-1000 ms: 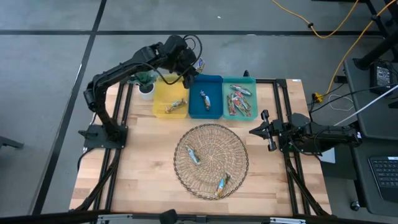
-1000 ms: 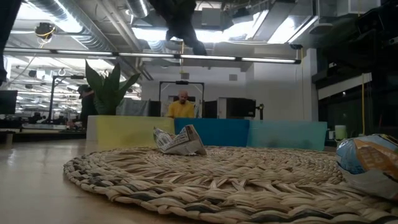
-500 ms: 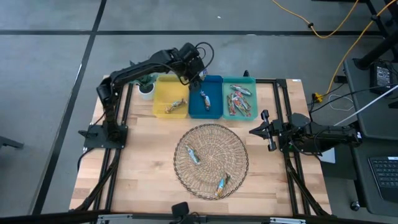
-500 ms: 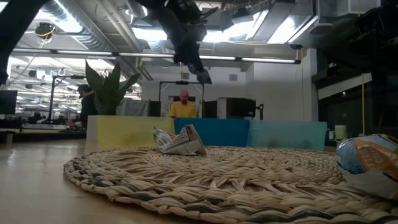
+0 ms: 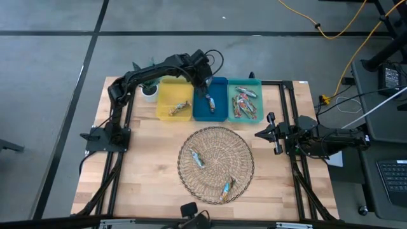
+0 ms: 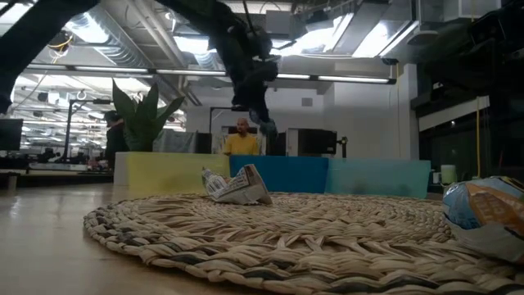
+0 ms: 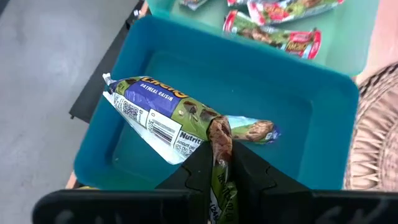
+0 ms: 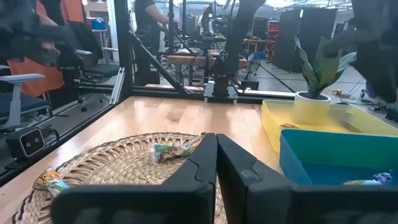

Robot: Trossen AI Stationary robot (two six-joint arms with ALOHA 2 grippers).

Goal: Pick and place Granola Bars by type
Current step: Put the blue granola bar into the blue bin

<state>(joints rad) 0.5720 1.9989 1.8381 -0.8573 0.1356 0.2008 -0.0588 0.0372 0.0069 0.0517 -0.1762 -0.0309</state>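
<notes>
I'm hanging my left gripper (image 5: pixel 205 84) over the far end of the blue bin (image 5: pixel 219 113), fingers pinched tight on the end of a blue-and-green granola bar (image 7: pixel 180 121), which is dangling above the bin floor with its free end out ahead of my fingers. Another blue bar (image 5: pixel 210 102) is lying in the bin below it. The yellow bin (image 5: pixel 166 92) is sitting just left of the blue one with one tan bar (image 5: pixel 180 107) in it, and the teal bin (image 5: pixel 257 108) is sitting just right, holding a heap of red-wrapped bars (image 5: pixel 243 102). The three bins are lined up side by side along the far part of the table (image 5: pixel 146 165). The round woven basket (image 5: pixel 238 156) is sitting nearer, in the middle, with two bars left in it: one (image 5: pixel 196 158) at its left side, one (image 5: pixel 226 187) at its near right rim. A potted plant (image 5: pixel 149 89) is standing just left of the yellow bin. I'm parking my right gripper (image 5: pixel 275 133) at the right edge of the table, fingers closed together with nothing between them.
</notes>
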